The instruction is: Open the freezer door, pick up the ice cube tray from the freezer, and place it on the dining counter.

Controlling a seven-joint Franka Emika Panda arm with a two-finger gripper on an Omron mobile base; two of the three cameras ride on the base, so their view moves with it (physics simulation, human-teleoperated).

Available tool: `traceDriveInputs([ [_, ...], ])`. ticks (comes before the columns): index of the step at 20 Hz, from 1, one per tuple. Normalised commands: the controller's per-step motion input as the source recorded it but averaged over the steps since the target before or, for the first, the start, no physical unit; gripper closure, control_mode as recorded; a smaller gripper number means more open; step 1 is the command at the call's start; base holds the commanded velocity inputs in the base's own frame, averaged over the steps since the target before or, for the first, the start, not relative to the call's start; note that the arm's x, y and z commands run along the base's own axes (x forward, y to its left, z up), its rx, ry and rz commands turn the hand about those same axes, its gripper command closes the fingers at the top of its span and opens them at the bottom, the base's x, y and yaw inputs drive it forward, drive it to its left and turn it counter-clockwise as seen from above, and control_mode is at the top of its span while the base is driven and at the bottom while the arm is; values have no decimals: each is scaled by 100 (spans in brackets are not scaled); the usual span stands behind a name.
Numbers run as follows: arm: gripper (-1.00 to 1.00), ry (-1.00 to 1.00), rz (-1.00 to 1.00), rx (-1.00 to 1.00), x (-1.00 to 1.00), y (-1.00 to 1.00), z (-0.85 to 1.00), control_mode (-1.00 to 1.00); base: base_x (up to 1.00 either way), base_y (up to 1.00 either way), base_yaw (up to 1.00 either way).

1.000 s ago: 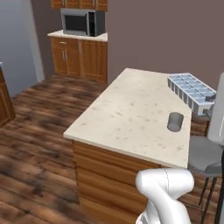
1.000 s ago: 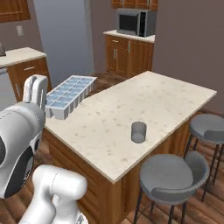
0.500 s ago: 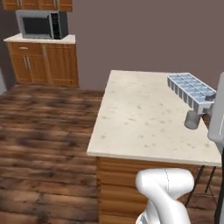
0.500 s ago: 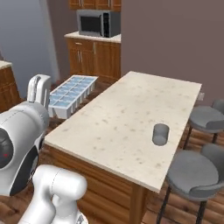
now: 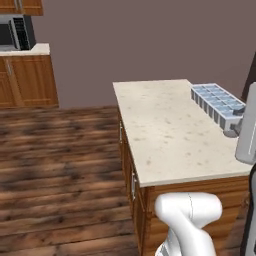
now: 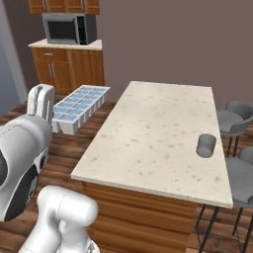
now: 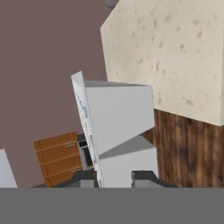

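The gripper (image 7: 114, 177) is pinched on the near end of the ice cube tray (image 6: 79, 107), holding it level in the air. In the right base view the tray hangs just left of the dining counter (image 6: 163, 133), beside its left edge and over the wooden floor (image 5: 60, 170). A grey cup (image 6: 206, 146) stands near the counter's right edge, by the grey stools (image 6: 233, 118). A microwave (image 6: 69, 28) sits on the far cabinets.
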Motion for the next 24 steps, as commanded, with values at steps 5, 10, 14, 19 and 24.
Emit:
traceDriveInputs([
  [5,100,0,0,0,0,0,0,100,30,-1,-7],
  [10,100,0,0,0,0,0,0,100,48,-21,-8],
  [14,100,0,0,0,0,0,0,100,42,-2,-18],
  [19,100,1,-7,0,34,-6,-18,-100,18,0,-7],
  [24,100,10,-18,0,42,-6,-80,-100,0,0,0],
])
